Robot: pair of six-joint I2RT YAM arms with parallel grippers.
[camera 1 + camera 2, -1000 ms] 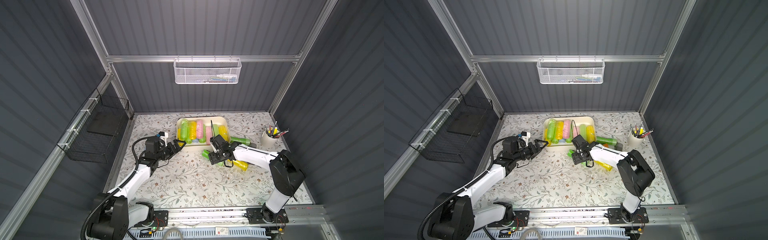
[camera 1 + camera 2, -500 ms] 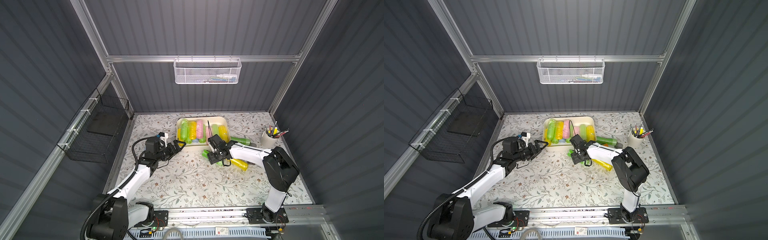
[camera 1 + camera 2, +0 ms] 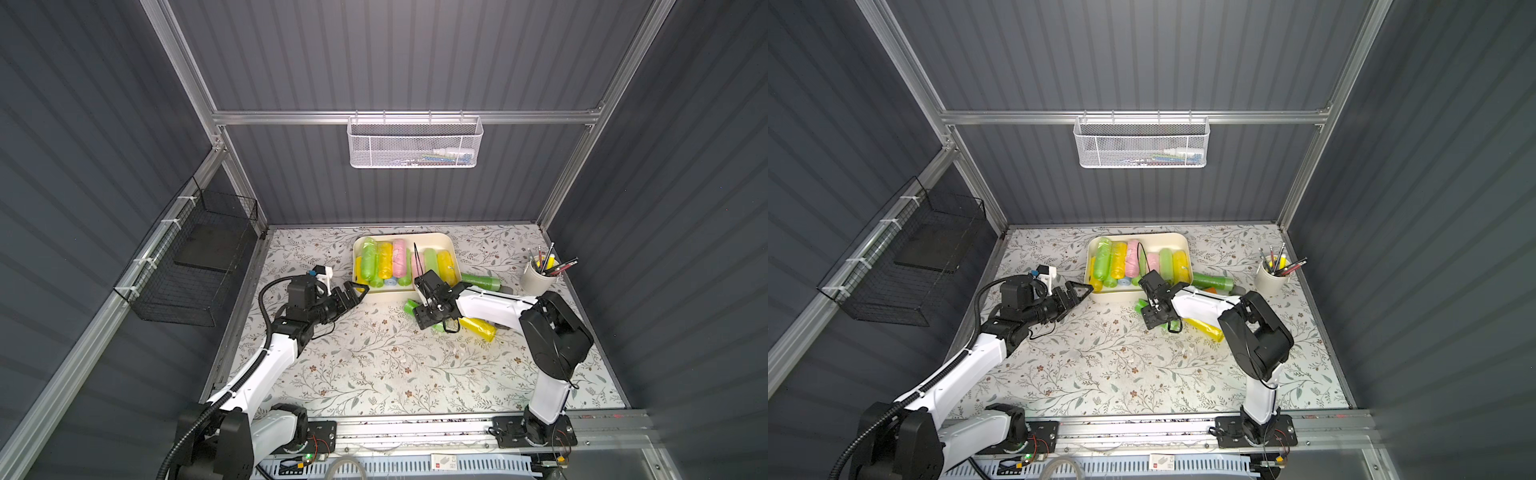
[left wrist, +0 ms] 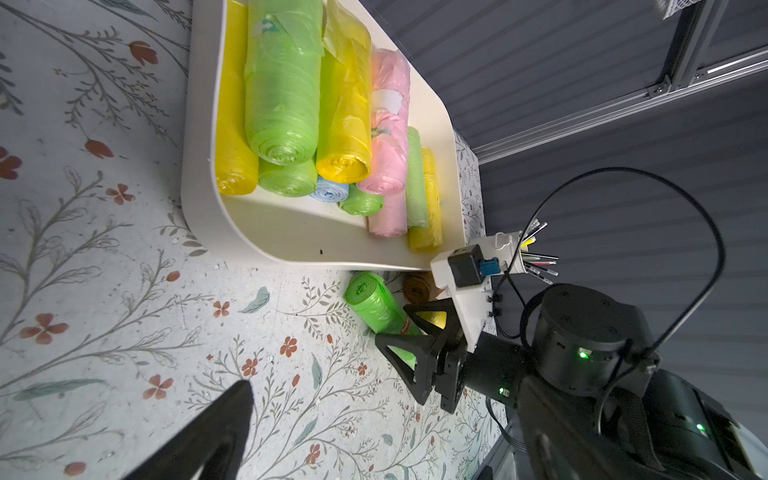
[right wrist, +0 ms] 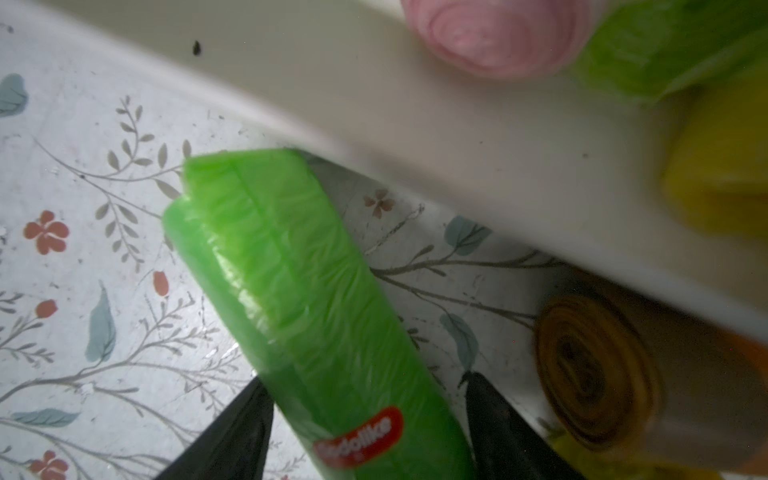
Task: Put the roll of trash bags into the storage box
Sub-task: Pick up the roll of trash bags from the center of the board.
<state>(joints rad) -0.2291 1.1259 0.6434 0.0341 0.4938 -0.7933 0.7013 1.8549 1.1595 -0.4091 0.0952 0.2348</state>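
Note:
The cream-white storage box (image 3: 386,296) (image 3: 1118,296) sits at the back middle of the table and holds several yellow, green and pink rolls. A bright green roll of trash bags (image 3: 410,307) (image 3: 1139,306) (image 4: 372,301) (image 5: 299,299) lies on the floral mat just outside the box's front wall. My right gripper (image 3: 417,309) (image 3: 1145,309) (image 5: 365,380) is open and low over this roll. It has a black finger on each side, close to the wrap. My left gripper (image 3: 355,293) (image 3: 1077,291) hovers open and empty by the box's front-left corner.
A yellow roll (image 3: 478,328), a dark green roll (image 3: 482,280) and a brown roll (image 5: 594,374) lie by the right arm. A white pen cup (image 3: 538,278) stands at the right. A white mesh basket (image 3: 415,141) hangs on the back wall, a black wire basket (image 3: 187,257) on the left wall.
My right gripper has come down and shifted a little to the left and its jaws have narrowed around the green roll. The left arm has moved a little.

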